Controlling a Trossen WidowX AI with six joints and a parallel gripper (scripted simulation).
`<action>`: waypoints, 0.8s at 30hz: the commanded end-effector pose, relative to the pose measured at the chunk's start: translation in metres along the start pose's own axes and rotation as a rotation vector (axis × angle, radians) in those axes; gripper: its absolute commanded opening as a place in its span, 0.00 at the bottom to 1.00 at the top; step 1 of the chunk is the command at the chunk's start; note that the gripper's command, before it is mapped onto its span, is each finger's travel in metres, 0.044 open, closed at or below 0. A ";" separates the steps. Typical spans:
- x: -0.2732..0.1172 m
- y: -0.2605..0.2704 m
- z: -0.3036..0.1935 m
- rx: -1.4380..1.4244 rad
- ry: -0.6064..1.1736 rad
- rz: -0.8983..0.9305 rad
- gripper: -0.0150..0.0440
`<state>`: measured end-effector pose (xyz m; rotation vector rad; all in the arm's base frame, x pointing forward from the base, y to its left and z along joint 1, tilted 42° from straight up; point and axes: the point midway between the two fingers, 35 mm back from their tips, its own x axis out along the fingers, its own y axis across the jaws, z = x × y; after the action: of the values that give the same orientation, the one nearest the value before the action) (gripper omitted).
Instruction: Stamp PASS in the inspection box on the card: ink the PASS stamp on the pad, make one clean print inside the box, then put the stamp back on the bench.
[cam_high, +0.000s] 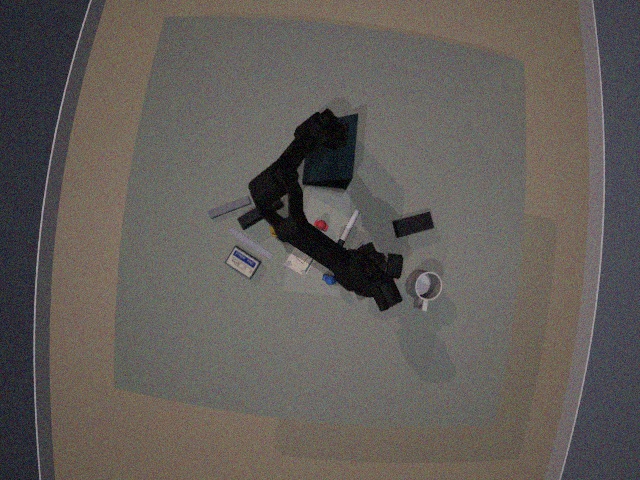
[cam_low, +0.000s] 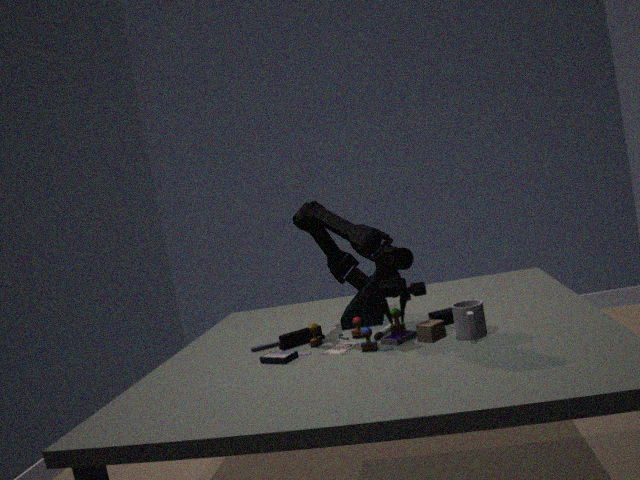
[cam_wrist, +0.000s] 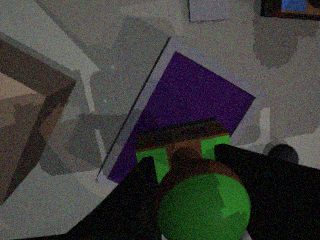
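The gripper (cam_low: 399, 310) (cam_wrist: 184, 160) held the green-knobbed stamp (cam_low: 395, 320) (cam_wrist: 204, 205) at the purple ink pad (cam_low: 398, 338) (cam_wrist: 192, 97). A wooden block (cam_low: 431, 330) (cam_wrist: 25, 110) stood between pad and mug (cam_high: 428, 285) (cam_low: 469, 320).

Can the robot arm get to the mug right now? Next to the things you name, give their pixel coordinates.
Probably not yet. Its end effector (cam_low: 397, 316) (cam_wrist: 184, 160) is shut on the green stamp (cam_low: 395, 321) (cam_wrist: 204, 206). The mug (cam_high: 428, 285) (cam_low: 468, 321) looks close, but the wooden block (cam_low: 431, 330) (cam_wrist: 25, 115) stands between.

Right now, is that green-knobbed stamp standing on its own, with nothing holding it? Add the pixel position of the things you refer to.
No, the fingers are closed around the green-knobbed stamp (cam_low: 395, 321) (cam_wrist: 204, 205), one on each side.
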<state>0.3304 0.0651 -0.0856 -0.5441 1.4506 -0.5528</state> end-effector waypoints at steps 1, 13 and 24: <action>0.006 -0.001 -0.002 -0.006 0.007 -0.007 0.25; 0.006 -0.001 -0.002 -0.003 0.007 -0.007 0.25; 0.009 -0.001 -0.002 -0.001 0.007 -0.007 0.25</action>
<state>0.3292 0.0606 -0.0900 -0.5426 1.4528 -0.5583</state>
